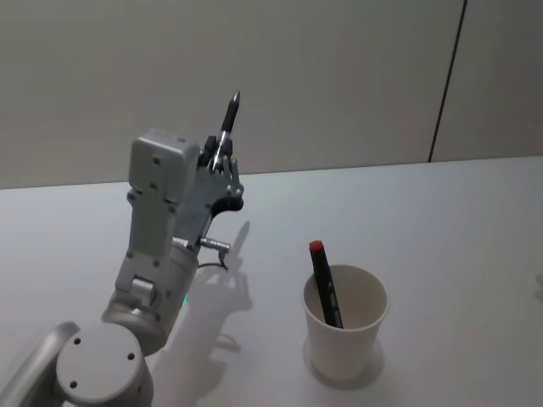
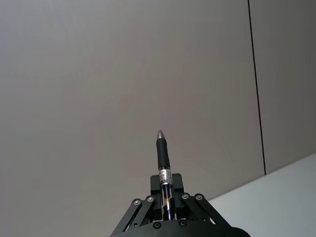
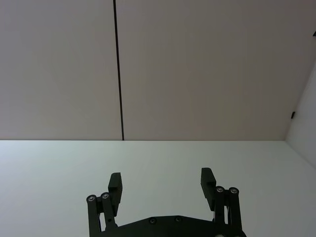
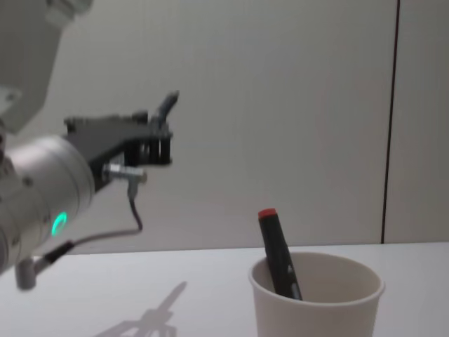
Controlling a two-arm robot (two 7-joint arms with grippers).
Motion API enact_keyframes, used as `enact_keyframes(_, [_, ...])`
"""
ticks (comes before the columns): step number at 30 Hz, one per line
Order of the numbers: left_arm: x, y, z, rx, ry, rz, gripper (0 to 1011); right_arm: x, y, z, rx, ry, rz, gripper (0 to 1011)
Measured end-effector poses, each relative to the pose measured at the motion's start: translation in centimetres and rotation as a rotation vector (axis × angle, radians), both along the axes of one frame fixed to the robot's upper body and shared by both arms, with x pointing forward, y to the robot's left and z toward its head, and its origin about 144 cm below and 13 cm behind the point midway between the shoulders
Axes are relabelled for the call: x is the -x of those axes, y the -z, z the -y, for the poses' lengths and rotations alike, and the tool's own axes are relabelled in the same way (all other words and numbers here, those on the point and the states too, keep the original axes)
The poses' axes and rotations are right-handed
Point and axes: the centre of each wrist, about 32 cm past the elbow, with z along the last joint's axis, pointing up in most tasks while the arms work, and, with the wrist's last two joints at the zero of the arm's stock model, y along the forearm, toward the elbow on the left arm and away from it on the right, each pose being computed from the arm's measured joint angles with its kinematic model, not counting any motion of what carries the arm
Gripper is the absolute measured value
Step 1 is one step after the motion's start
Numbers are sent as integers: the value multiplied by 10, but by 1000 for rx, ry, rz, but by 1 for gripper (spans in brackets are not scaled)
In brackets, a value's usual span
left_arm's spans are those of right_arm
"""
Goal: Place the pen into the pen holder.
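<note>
Cup (image 1: 345, 326) is standing upright on the white table (image 1: 458, 212), close in front of the robot and toward its right. Red-capped marker (image 1: 325, 284) is leaning inside it against the left part of the rim, cap end sticking up above the rim.

Left gripper (image 1: 222, 161) is hovering over the table farther back and to the left of the cup, well apart from it. From the chest camera it (image 4: 160, 144) is sitting clearly higher than the cup's (image 4: 316, 295) rim. Jaws are closed on the pen (image 1: 229, 123) and gripping its lower barrel. The black grip section and pointed grey tip are projecting out beyond the fingers, angled up and away toward the wall. In the left wrist view the pen (image 2: 163, 158) is running straight out of the gripper (image 2: 165, 195), silver band just past the fingers.

Right gripper (image 3: 162, 181) is sitting low over the table, facing the wall. Jaws are standing wide apart, with bare tabletop showing between them.

Wall (image 1: 339, 76) is closing the scene behind, beige, with a dark vertical seam (image 1: 447, 80) on the right.
</note>
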Motion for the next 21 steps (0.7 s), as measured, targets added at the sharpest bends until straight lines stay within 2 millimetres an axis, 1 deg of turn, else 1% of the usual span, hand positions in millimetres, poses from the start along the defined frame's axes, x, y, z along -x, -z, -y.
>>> enact_keyframes(7, [-10,-11,0,69,35,104,138,0,0,0,0,0,0,1001])
enact_keyframes(18, [-18,-19,-1,116,61,179,138,-1,0,0,-3,0,3,1001])
enact_keyframes(21, [-20,-21,-1,126,66,195,138,-3,-2,-4,-18,-11,14,1001])
